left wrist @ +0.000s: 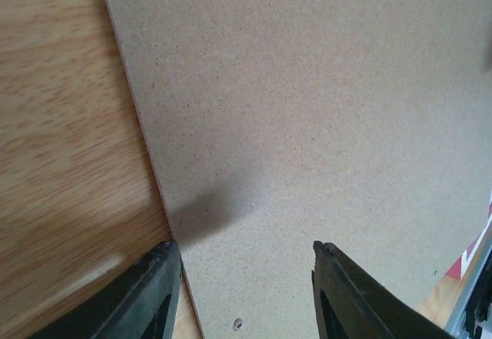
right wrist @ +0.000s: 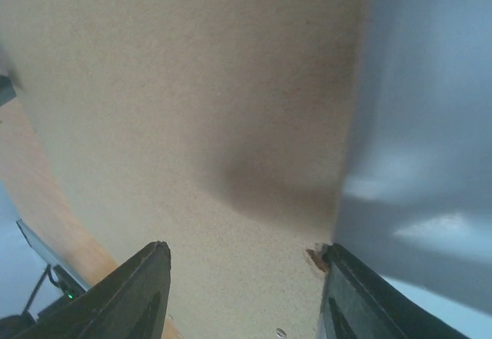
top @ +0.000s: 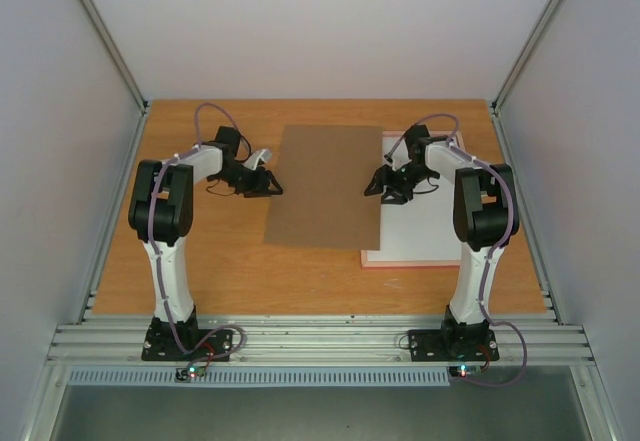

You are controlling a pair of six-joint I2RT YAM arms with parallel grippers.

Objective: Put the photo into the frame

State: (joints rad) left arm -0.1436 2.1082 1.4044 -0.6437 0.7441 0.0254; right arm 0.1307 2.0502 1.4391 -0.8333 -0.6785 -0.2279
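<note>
A flat, speckled brown backing board lies on the wood-grain counter. It overlaps the left side of the thin pink frame. The frame holds a plain white surface; I cannot tell if that is the photo's back. The left fingers and right fingers stand spread at the board's opposite edges, pinching nothing.

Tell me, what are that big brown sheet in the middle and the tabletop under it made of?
The brown sheet looks like thin pressed fibreboard or hardboard: matte, evenly speckled, no grain. The tabletop looks like wood or wood-look laminate: orange-tan with streaky grain lines and a faint sheen. Whether it is solid or veneer cannot be told.
</note>
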